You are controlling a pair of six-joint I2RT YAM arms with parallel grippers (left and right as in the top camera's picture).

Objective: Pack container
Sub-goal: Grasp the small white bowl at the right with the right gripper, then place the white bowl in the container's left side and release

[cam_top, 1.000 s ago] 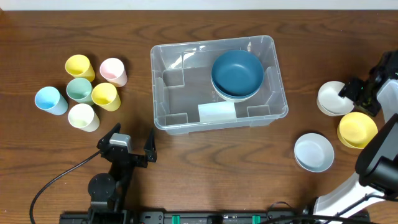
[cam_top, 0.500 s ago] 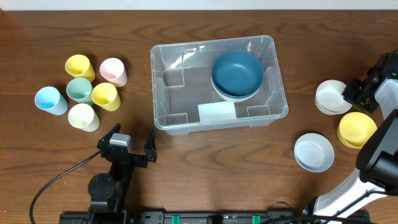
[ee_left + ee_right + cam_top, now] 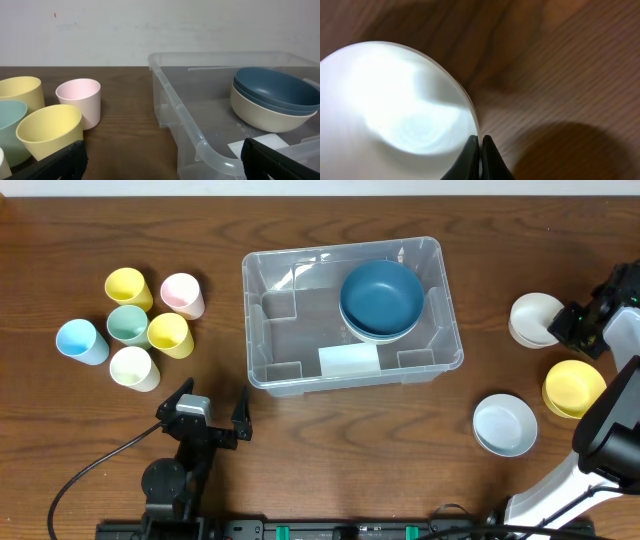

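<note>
The dark wooden table (image 3: 300, 450) carries the container (image 3: 247, 320) at its middle, a clear bin already holding a blue bowl (image 3: 381, 295) nested in a cream bowl (image 3: 265, 114) at its far right end. Well to the right of the container, your right gripper (image 3: 480, 147) has its fingers drawn almost together on the rim of the white bowl (image 3: 528, 316), a thin edge pinch with nothing under the bowl. Your left gripper (image 3: 212, 404) sits spread wide and empty just in front of the container's left end, out of the way. The step in hand looks like carrying this bowl to the container. With so narrow a hold the bowl will likely want to swing or slip, so lift slowly, keep the wrist level, and clear the container's right wall before lowering. Aim for the stack, centring it over the blue bowl so it nests rather than tips. The yellow bowl (image 3: 574, 387) and pale blue bowl (image 3: 504, 424) wait nearer you, right of the container
</note>
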